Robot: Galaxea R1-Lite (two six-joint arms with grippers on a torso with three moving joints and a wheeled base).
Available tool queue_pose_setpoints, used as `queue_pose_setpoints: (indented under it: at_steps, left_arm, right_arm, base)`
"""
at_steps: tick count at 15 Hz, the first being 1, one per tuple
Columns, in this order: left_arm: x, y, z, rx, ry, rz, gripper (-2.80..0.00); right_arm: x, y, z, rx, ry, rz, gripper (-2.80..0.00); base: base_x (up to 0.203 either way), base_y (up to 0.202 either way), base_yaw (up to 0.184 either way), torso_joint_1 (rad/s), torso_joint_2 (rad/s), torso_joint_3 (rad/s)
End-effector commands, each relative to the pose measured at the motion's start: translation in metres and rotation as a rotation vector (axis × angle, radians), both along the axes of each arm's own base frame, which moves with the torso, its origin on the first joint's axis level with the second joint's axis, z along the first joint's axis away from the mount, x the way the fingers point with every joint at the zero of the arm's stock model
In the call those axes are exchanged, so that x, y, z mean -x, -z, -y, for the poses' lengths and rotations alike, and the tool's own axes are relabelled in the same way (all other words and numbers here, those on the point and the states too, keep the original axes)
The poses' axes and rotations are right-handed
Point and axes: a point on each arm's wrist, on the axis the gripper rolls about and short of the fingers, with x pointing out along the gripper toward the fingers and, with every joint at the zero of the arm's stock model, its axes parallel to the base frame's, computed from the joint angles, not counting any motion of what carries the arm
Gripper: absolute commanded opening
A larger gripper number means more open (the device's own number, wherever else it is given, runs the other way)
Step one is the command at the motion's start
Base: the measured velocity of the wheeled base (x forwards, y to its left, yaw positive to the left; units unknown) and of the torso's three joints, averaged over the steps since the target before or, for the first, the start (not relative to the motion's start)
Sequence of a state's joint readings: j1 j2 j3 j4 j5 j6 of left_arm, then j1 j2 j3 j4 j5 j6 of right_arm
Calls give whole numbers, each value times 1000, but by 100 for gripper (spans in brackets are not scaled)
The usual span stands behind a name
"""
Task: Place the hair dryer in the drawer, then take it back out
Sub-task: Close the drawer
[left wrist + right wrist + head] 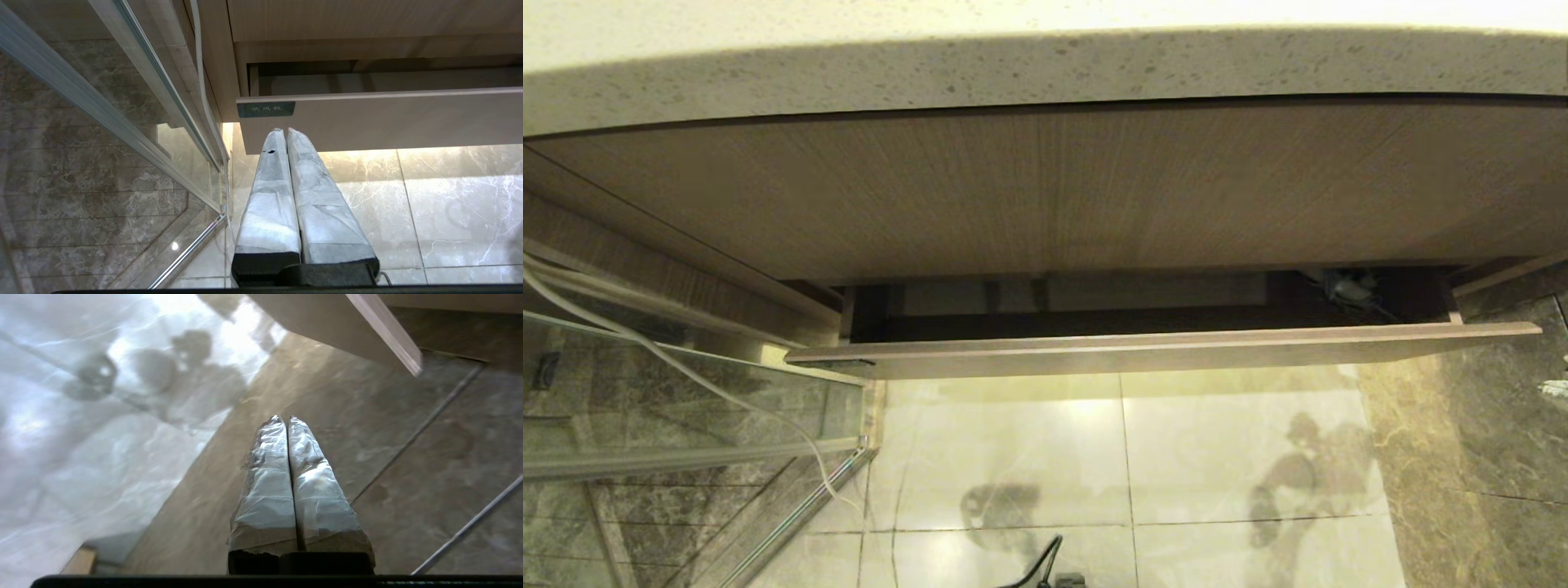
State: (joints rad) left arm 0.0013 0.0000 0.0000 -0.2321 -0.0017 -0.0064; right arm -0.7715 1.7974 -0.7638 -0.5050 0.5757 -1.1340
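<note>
Two big surfaces fill the upper half of the head view: a speckled stone counter (pixel 1045 73) and, beneath it, a tall wood panel (pixel 1078 196). Below them the drawer (pixel 1160 347) stands pulled out only part way, its narrow front running across the middle of the frame and leaving a dark, shallow gap behind it. We see pale tiled floor (pixel 1111 457) beneath and a glass door (pixel 645 392) at lower left, with a white cord (pixel 686 371) trailing across it.

We find the left gripper (pixel 286 130) clenched on nothing, its wrapped fingers pressed together and aimed at the left end of the drawer front, just under a small green label (pixel 265 109). The right gripper (pixel 284 417) is likewise closed and empty, pointing down at the floor, with the drawer's right corner in the upper right of its frame.

A small greyish shape with a thin lead sits deep in the right end of the gap; we take it for the hair dryer (pixel 1349 286), though we cannot be sure, nor read its long axis. We judge it lies nearer the right arm, up and inward from that gripper.
</note>
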Motion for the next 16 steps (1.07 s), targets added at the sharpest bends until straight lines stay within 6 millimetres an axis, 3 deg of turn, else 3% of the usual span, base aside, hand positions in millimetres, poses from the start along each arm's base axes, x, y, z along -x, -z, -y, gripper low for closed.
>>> queue_pose_setpoints:
  at_steps: [1, 4, 6, 10, 16]
  left_arm:
    - [-4, 11, 0, 0, 0, -39, -280]
    - [-4, 11, 0, 1, 0, -38, -280]
    - [-4, 11, 0, 1, 0, -38, -280]
    - [-4, 11, 0, 0, 0, -38, -280]
    - [-4, 11, 0, 1, 0, -39, -280]
  right_arm:
    - [-7, 19, 8, -49, 13, -28, -280]
    - [-19, 38, 18, -43, 95, -58, -280]
    - [-37, 46, 21, -44, 101, -46, -280]
    - [-79, 45, 19, -29, 157, 61, -280]
    - [-109, 32, -1, -20, 156, 191, -280]
  base:
    - [0, 0, 0, 0, 0, 0]
    - [0, 0, 0, 0, 0, 0]
    - [0, 0, 0, 0, 0, 0]
    - [0, 0, 0, 0, 0, 0]
    - [0, 0, 0, 0, 0, 0]
